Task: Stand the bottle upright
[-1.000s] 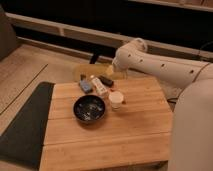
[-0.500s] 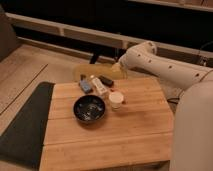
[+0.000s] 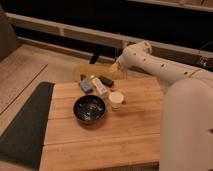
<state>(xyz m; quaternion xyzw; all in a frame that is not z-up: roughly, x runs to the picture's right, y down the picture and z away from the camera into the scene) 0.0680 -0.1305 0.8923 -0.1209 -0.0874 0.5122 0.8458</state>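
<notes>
My gripper: hung at the table's far edge, apart from the bottle.
Its opening: I could not tell.
Bottle: lay flat behind the bowl, near the cup.

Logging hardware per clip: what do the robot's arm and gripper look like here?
The arm is glossy white, built of rounded tubular segments, with small dark dots along one link. The gripper sits at its tip, past the far edge of the light wooden slatted table; its colour and markings cannot be told.
</notes>
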